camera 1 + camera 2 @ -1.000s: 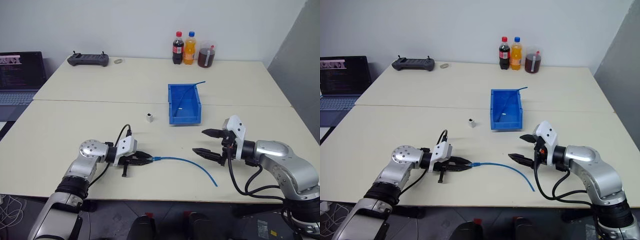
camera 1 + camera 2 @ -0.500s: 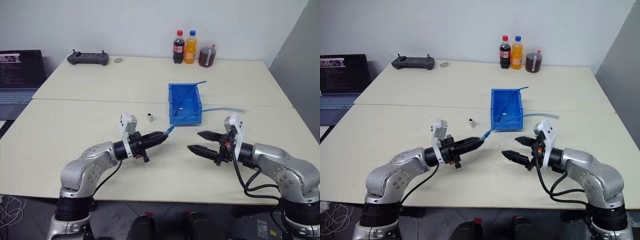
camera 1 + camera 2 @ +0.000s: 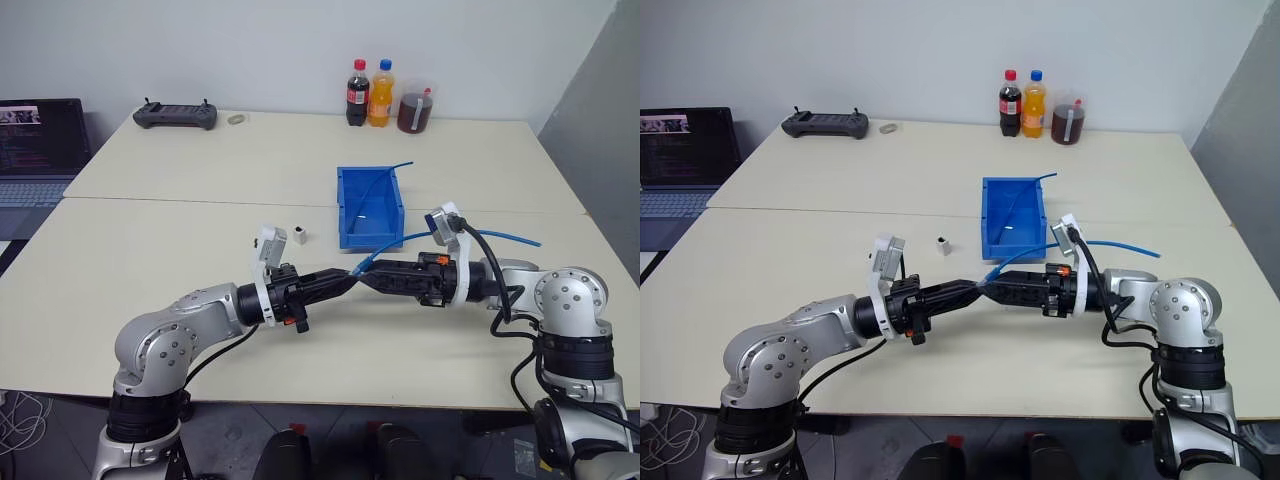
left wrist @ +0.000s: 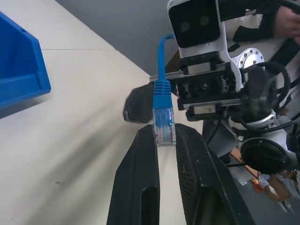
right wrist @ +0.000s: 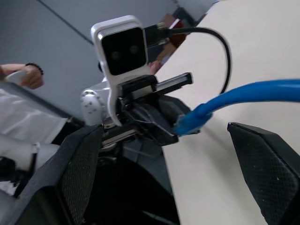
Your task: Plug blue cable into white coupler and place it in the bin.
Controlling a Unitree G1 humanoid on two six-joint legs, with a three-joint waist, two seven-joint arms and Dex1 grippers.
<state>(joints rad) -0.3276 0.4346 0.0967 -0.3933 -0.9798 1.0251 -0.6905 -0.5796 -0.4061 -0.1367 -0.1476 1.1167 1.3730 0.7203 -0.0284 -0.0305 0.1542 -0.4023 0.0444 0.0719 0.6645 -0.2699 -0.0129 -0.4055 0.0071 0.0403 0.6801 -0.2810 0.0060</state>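
Blue cable (image 4: 163,117) plug pinched between left fingers (image 4: 136,187).

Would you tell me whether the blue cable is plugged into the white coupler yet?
Not plugged in: the white coupler stands alone on the table, while the blue cable plug is between the left gripper jaws.

2 beige tables (image 3: 200,180) pushed together, seam btwn. Plain white wall (image 3: 250,50) behind, grey panel (image 3: 600,90) at right. Laptop (image 3: 35,140) on a side desk, left.
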